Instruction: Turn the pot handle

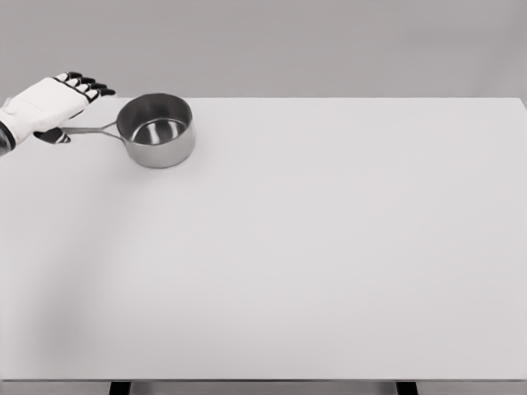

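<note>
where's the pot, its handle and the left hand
pot [156, 132], head view, on its steel side wall
handle [92, 129], head view, on the thin bar
left hand [48, 103], head view, on the white back of the hand

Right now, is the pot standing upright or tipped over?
Upright. The pot sits flat on the table, its open mouth facing up and its inside bottom visible; nothing shows inside it.

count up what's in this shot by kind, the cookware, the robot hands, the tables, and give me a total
Pots: 1, the steel pot
Robot hands: 1, the left hand, over the pot's handle
Tables: 1, the white table
Total: 3
</note>
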